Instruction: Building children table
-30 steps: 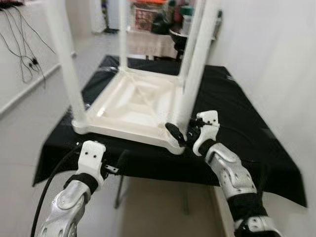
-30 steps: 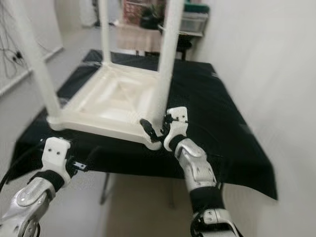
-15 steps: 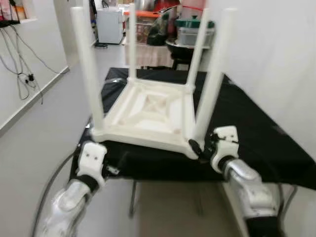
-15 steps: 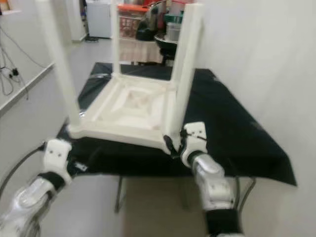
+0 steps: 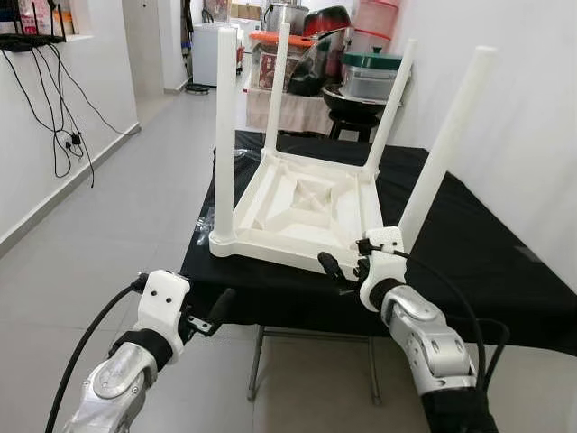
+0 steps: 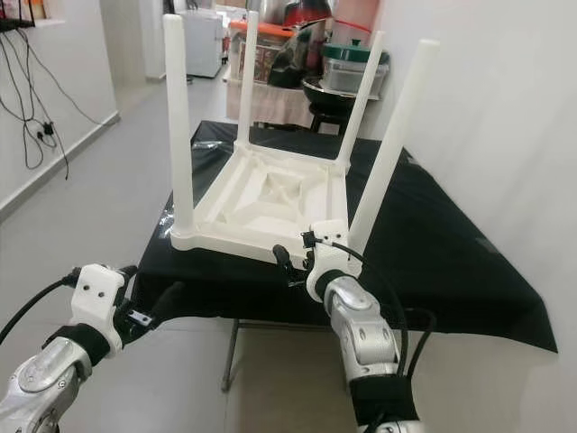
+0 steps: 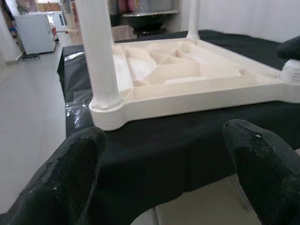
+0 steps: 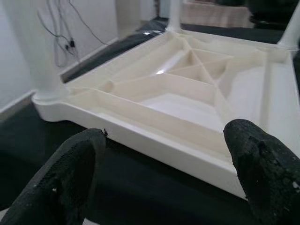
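Note:
A white plastic children's table (image 5: 306,203) lies upside down on a black-clothed table (image 5: 478,262), its four legs pointing up. My right gripper (image 5: 347,269) is open just in front of the near edge, beside the near-right leg (image 5: 442,153). In the right wrist view the ribbed underside (image 8: 187,89) lies ahead between the spread fingers (image 8: 260,164), which hold nothing. My left gripper (image 5: 215,311) is open, lower and short of the cloth's front edge, below the near-left leg (image 5: 224,135). The left wrist view has that leg's base (image 7: 105,105) ahead.
A white wall runs close along the right. Grey tiled floor (image 5: 108,216) lies open to the left, with cables (image 5: 63,117) hanging on the left wall. Pots and containers (image 5: 361,77) crowd the space behind the table. Metal folding legs (image 5: 257,361) stand under the cloth.
The camera has pulled back and the blur has gone, so the whole upturned table and its leg tops now show. My right gripper sits slightly off the near-right corner instead of against it.

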`<state>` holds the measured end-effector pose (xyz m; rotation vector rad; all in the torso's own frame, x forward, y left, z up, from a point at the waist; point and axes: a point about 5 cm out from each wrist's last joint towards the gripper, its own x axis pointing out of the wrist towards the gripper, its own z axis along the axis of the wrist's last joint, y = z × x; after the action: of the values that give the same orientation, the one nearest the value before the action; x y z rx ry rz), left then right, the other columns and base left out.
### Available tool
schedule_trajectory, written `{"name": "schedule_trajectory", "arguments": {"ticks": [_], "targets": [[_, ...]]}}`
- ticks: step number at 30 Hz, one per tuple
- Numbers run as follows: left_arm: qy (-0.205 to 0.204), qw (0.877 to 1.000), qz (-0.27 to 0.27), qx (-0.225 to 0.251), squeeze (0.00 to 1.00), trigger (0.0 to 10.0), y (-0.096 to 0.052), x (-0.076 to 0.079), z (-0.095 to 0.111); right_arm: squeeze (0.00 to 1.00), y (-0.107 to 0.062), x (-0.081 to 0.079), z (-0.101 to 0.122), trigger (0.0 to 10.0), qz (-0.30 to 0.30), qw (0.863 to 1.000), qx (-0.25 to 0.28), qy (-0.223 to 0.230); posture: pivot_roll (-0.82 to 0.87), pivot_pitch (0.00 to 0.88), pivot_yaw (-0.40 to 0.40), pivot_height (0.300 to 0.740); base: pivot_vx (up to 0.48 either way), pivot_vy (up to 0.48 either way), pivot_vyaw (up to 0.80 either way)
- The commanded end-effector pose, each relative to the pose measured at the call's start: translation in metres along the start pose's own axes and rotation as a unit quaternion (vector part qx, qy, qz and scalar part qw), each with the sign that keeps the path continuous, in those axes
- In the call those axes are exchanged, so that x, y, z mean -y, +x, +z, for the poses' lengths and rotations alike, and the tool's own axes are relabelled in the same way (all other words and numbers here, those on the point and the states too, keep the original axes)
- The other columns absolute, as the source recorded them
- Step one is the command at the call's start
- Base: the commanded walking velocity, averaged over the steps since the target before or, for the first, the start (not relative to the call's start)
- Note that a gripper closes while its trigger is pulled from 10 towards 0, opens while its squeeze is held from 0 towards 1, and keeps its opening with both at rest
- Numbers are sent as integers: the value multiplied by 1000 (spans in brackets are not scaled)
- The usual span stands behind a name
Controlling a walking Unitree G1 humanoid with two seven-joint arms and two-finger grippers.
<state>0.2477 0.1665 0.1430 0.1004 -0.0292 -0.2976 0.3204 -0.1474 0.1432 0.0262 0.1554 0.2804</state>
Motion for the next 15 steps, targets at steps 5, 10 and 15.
{"name": "schedule_trajectory", "arguments": {"ticks": [5,10,15], "targets": [[-19,1000,-21,-5,0,10000,-8,11,-2,0,-21,-18,1,10000,77,997,23,13,-13,0,-101,740,0,0,-149],[3,1000,-20,8,0,10000,-16,17,2,0,-55,-22,-9,10000,170,985,18,-26,-9,0,-96,740,0,0,-759],[5,1000,9,-6,0,10000,-18,12,-5,0,-57,-8,-14,10000,116,993,19,-10,-6,0,-98,740,0,0,-627]]}}
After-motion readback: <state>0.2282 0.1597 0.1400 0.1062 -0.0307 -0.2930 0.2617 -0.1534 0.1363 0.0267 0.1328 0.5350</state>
